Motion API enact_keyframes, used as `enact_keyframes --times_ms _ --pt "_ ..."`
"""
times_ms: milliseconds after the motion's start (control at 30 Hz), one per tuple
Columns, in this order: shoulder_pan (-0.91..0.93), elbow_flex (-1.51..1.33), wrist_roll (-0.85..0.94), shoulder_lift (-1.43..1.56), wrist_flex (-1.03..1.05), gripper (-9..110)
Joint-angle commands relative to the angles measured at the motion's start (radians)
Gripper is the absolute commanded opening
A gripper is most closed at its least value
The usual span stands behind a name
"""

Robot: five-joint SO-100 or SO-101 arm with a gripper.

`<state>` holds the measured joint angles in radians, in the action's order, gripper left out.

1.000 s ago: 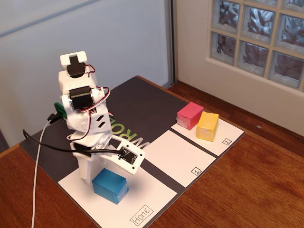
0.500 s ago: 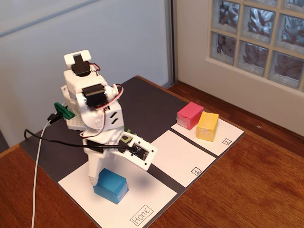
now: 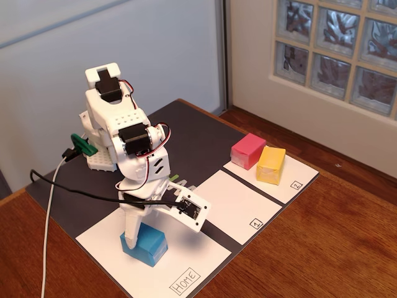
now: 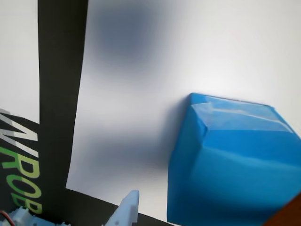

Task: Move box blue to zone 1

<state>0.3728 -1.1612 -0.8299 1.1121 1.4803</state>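
Note:
The box blue (image 3: 149, 249) sits on the white panel marked "Home" (image 3: 186, 264) at the front of the mat. My gripper (image 3: 138, 239) hangs straight down over it, open; one white finger (image 3: 131, 233) reaches down against the box's left rear edge. In the wrist view the box blue (image 4: 235, 165) fills the lower right, and a single white fingertip (image 4: 130, 207) shows just left of it with bare paper between; the other finger shows dark in the lower right corner. Zone 1 (image 3: 232, 202), the white panel with a boxed "1", lies bare to the right of Home.
A pink block (image 3: 247, 150) and a yellow block (image 3: 271, 164) stand on the panel marked "2" (image 3: 298, 179) at the far right. The black mat (image 3: 192, 133) lies on a wooden table (image 3: 322, 248). A cable (image 3: 49, 211) trails off the arm's right.
The arm has leaned forward and down over the box blue. The gripper has dropped from above the box to its left rear edge. The box blue has stayed in place.

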Motion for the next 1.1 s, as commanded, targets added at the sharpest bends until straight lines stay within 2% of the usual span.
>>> enact_keyframes --times_ms 0,233,1067 --pt "-0.003 -0.021 -0.003 0.072 -0.035 42" --pt "0.021 -0.084 0.025 0.067 -0.092 44" --pt "0.081 -0.086 0.051 -0.038 -0.192 37"
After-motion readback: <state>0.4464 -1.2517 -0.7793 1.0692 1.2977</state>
